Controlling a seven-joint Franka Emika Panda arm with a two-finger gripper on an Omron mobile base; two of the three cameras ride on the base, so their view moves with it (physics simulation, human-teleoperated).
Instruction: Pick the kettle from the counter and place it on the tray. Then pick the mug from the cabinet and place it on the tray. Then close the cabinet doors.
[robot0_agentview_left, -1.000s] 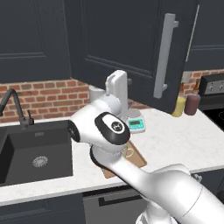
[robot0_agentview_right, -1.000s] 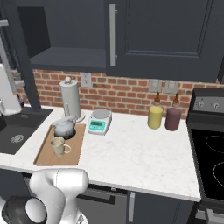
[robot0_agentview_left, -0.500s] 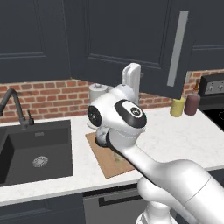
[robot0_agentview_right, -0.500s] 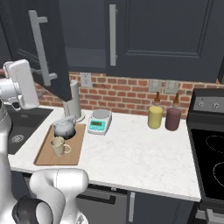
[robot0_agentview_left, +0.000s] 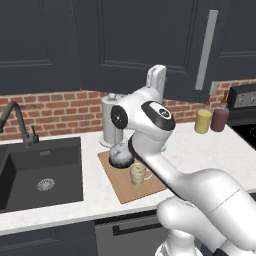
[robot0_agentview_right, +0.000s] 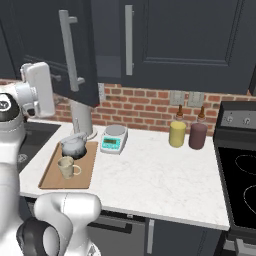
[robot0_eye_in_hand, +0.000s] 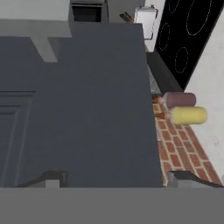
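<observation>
you see the cabinet (robot0_agentview_right: 165, 35) across the top, one door (robot0_agentview_right: 75, 50) swung partly out at 11 o'clock in the right base view. the counter (robot0_agentview_right: 150, 175) runs below it. the tray (robot0_agentview_right: 55, 175) lies on the counter at 8 o'clock. the kettle (robot0_agentview_right: 74, 146) sits on the tray's far end, the mug (robot0_agentview_right: 67, 167) just beside it toward you. the gripper (robot0_eye_in_hand: 114, 177) presses up against the door face, fingers spread wide and grasping nothing.
</observation>
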